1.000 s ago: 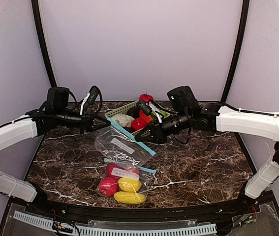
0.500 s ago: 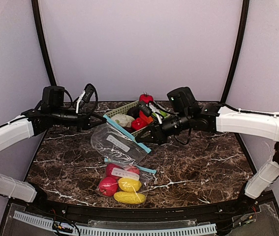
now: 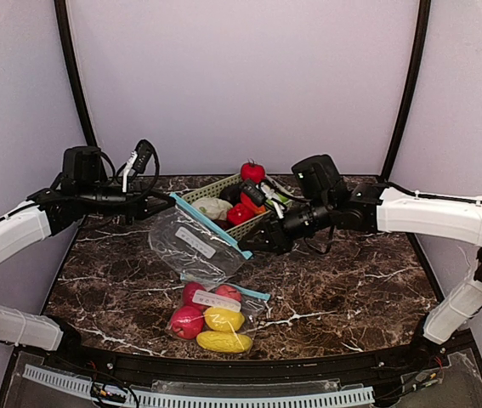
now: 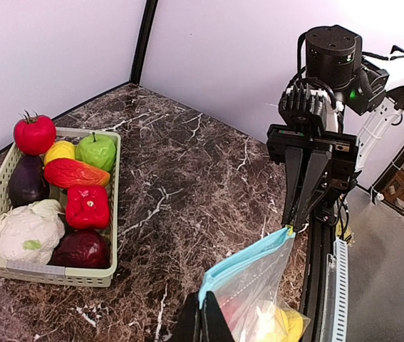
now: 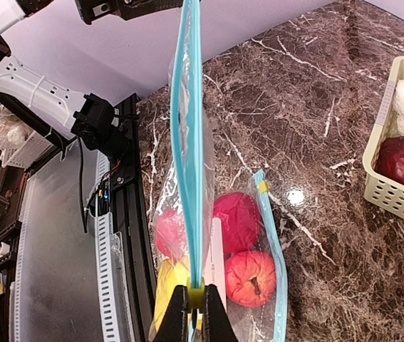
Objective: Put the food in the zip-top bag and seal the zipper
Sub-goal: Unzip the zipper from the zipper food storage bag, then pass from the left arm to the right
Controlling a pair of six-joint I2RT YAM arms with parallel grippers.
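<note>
While fully closed, both jaws on bag zipper point(image 3: 210, 226).

The bottom edge of the left wrist view cuts off the left gripper point(image 4: 203, 324), leaving only its fingertips, and also the lower part of the clear bag point(image 4: 259, 285) it pinches. The right wrist view shows just the tips of the right gripper point(image 5: 194, 312), and its right edge cuts the basket point(image 5: 394, 199). From above, the writing on the bag's white label point(image 3: 200, 246) is too small to read.
</note>
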